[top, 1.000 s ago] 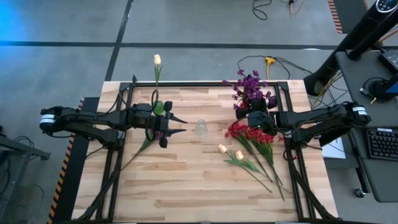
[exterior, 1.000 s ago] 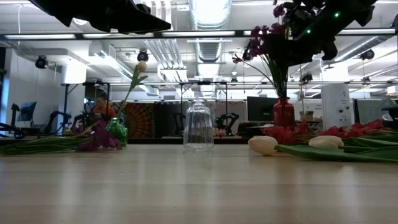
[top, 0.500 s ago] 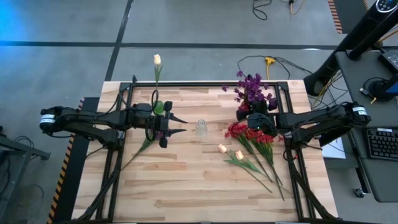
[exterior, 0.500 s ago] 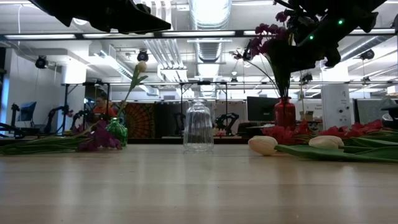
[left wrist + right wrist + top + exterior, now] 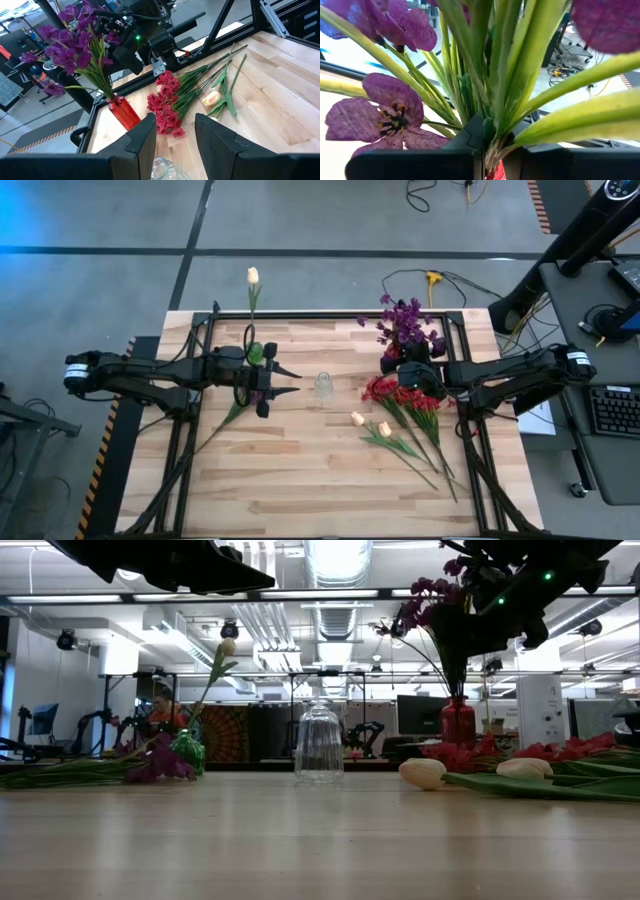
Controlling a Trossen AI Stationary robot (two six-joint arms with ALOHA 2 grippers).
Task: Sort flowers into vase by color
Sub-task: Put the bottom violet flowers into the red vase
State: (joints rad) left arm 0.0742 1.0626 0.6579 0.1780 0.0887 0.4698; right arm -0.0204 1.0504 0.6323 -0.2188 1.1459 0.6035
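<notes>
Looking across the table from low down, the nearest things are the cream-yellow tulip buds [image 5: 424, 773] lying flat on the wood, with the red flowers [image 5: 470, 755] just behind them. They still need a vase. The clear glass vase [image 5: 319, 745] stands in the middle of the table with nothing in it, so I think one color will go there.

Farther back, the right gripper [image 5: 409, 373] is pinched shut on the green stems of the purple flowers [image 5: 404, 321]. The stems go down into the red vase [image 5: 123, 111], so the purple bunch looks almost done. The gripper only has to let go.

On the other side, the left gripper [image 5: 291, 380] hangs in the air with its fingers [image 5: 143, 141] partly apart and nothing between them. It points toward the clear glass vase. Close by it stands a small green vase [image 5: 256, 352] with one yellow tulip [image 5: 253, 276] in it. A purple flower [image 5: 160, 762] and some long stems lie on the table beside the green vase.

So one bunch is nearly sorted and one tulip is in. The red flowers, the two tulips and the loose purple flower are still left.
</notes>
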